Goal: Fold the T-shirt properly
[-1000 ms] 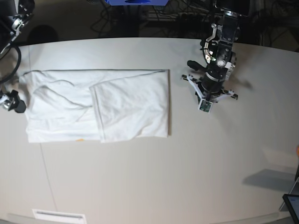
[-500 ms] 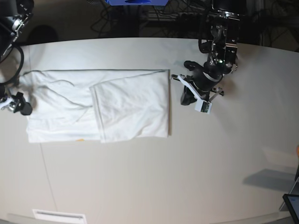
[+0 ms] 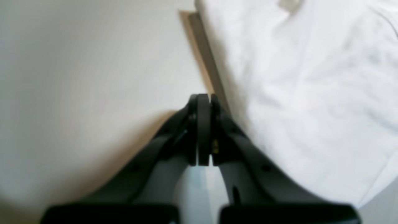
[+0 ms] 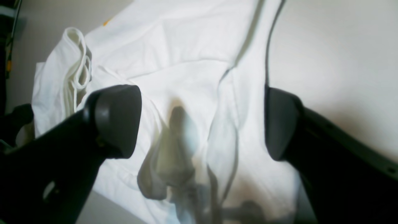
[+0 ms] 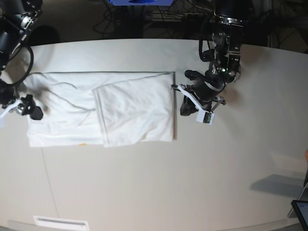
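The white T-shirt (image 5: 120, 108) lies flat on the table, plain side up, with a folded panel over its right half. A speck of orange print (image 5: 83, 144) peeks out at its front edge. My left gripper (image 5: 185, 109) is shut and empty, just off the shirt's right edge. In the left wrist view its fingertips (image 3: 203, 98) are pressed together above bare table, with the shirt (image 3: 311, 93) beside them. My right gripper (image 5: 30, 109) stands open over the shirt's left end. In the right wrist view its fingers (image 4: 118, 121) straddle rumpled cloth (image 4: 192, 81) without holding it.
The pale table (image 5: 168, 183) spreads wide in front of the shirt. A white label (image 5: 60, 222) sits at the front left edge, and a dark device (image 5: 301, 211) at the front right corner. Dark clutter and cables lie beyond the back edge.
My left gripper has swung left and down to the shirt's right edge, still shut. My right gripper has moved right onto the shirt's left end, still open.
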Robot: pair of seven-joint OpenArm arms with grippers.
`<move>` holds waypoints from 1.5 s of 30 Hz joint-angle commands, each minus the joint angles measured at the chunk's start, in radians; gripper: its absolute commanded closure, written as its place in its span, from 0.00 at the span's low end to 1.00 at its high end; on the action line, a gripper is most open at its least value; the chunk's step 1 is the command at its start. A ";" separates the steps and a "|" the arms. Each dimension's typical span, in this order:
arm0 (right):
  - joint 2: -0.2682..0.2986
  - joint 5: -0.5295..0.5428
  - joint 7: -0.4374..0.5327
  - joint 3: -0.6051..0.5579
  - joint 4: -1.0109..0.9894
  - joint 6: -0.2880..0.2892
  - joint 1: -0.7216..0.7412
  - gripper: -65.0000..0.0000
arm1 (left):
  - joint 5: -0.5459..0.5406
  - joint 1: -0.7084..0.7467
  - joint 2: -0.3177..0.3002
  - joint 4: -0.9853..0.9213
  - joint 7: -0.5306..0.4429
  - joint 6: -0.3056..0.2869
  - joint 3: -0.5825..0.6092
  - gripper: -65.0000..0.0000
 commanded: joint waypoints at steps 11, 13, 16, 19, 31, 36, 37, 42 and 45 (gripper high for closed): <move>-0.011 -0.074 -0.075 -0.053 0.060 -0.020 -0.039 0.32 | -0.009 -0.039 0.027 0.014 -0.028 -0.002 0.032 1.00; -0.013 -0.074 -0.075 -0.053 0.063 -0.020 -0.039 0.32 | -0.009 -0.042 0.031 0.006 -0.029 -0.002 0.032 1.00; -0.013 -0.074 -0.075 -0.054 0.063 -0.020 -0.039 0.33 | -0.009 -0.059 0.047 -0.031 -0.028 -0.002 0.035 1.00; -0.013 -0.074 -0.075 -0.054 0.061 -0.020 -0.039 0.56 | -0.009 -0.065 0.048 -0.063 -0.032 -0.002 0.035 1.00; -0.003 -0.093 -0.074 -0.054 0.066 -0.020 -0.038 1.00 | -0.007 -0.073 0.096 -0.111 -0.028 -0.113 0.035 1.00; -0.003 -0.168 -0.046 -0.046 0.129 -0.020 -0.039 1.00 | -0.004 -0.094 0.136 -0.152 -0.028 -0.113 0.037 1.00; -0.005 -0.188 -0.034 -0.046 0.153 -0.020 -0.044 1.00 | -0.004 -0.102 0.142 -0.153 -0.028 -0.113 0.037 1.00; -0.005 -0.245 0.004 -0.045 0.227 -0.020 -0.059 1.00 | -0.006 -0.134 0.145 -0.169 -0.026 -0.110 0.092 1.00; 0.000 -0.268 0.031 -0.045 0.228 -0.020 -0.058 1.00 | -0.006 -0.148 0.147 -0.184 -0.026 -0.108 0.137 1.00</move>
